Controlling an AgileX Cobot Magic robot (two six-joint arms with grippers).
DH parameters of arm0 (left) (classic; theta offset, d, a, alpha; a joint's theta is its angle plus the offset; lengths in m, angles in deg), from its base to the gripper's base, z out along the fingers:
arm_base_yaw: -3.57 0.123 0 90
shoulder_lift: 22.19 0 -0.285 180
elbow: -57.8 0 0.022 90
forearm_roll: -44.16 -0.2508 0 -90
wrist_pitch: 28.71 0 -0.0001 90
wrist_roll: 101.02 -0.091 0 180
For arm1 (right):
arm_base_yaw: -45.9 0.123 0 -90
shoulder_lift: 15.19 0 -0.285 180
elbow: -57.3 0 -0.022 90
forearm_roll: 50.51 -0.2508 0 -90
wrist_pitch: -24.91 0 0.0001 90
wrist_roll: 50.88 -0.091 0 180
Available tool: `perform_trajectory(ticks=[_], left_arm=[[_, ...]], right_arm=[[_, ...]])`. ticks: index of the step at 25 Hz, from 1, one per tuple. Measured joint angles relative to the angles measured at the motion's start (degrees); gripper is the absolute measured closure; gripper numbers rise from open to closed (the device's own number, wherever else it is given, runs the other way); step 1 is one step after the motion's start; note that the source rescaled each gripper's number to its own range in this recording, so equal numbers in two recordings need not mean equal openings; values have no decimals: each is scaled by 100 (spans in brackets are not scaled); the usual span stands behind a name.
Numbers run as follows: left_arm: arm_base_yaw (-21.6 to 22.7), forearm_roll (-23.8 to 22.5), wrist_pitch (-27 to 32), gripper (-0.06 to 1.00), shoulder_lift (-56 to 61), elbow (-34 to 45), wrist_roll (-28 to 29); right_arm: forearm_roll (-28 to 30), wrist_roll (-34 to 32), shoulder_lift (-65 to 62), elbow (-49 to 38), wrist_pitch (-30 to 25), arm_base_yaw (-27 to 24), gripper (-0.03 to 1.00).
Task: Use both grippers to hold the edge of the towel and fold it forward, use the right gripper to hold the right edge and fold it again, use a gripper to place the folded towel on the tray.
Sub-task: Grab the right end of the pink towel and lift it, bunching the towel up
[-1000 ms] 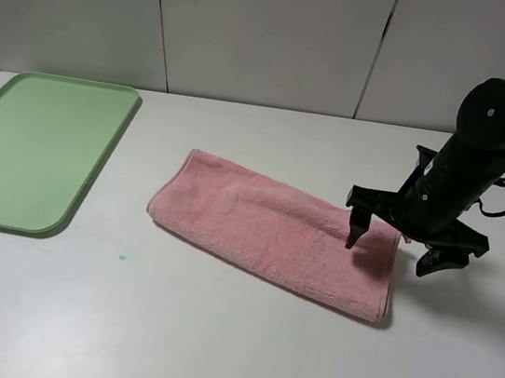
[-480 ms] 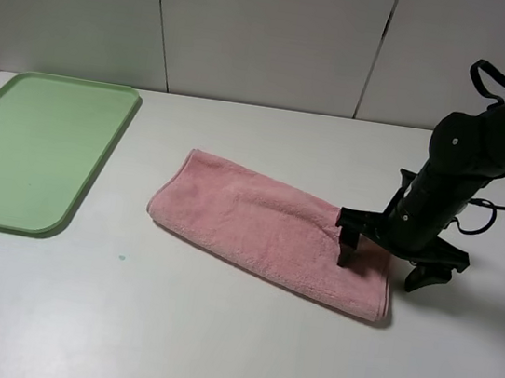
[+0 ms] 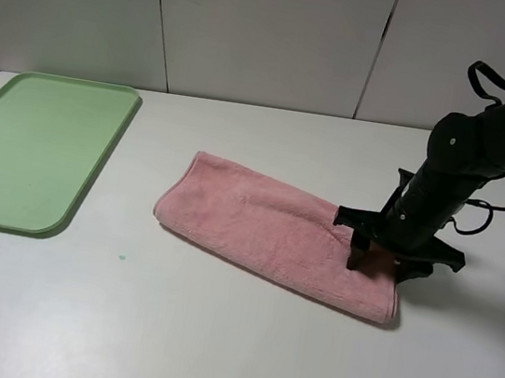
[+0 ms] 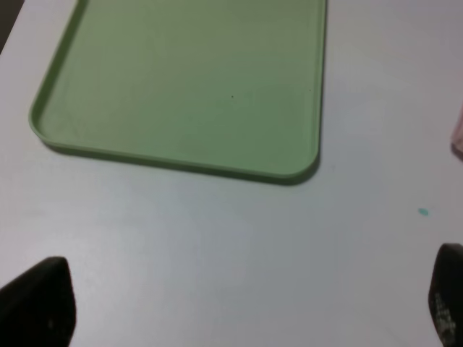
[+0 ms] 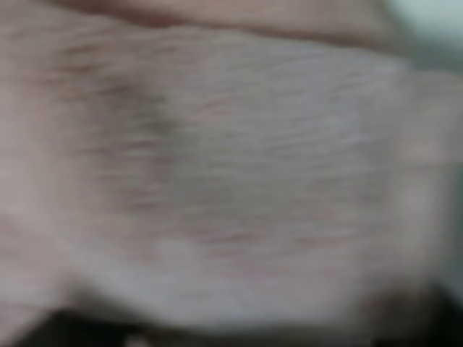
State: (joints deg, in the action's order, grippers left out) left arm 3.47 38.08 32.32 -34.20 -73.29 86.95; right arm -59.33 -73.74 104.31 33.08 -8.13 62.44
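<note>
moved: right tool (image 3: 380, 264) narrowed over towel (image 3: 266, 228) right end | touching towel | clenched or not: cannot tell

The white tabletop (image 3: 238, 356) in front of me carries three things. A light green tray (image 3: 32, 149) lies flat on my left, reaching toward the far edge. A pink towel (image 3: 265, 233), folded into a long strip, lies slantwise toward my right, well apart from the tray. A tiny teal speck (image 3: 121, 257) sits on the bare surface between them, nearer my side.
</note>
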Motion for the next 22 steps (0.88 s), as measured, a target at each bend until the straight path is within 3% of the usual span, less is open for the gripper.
perform_trajectory(ticks=[1,3,14,22], left_arm=[[0,0,0,-4,0,0,0],[0,0,0,-4,0,0,0],[0,0,0,-4,0,0,-5],[0,0,0,-4,0,0,-5]], right_arm=[[-95,5,6,0,43,12,69],[-187,12,12,7,90,53,92],[-167,35,-2,30,3,58,92],[385,50,-718,5,-577,58,92]])
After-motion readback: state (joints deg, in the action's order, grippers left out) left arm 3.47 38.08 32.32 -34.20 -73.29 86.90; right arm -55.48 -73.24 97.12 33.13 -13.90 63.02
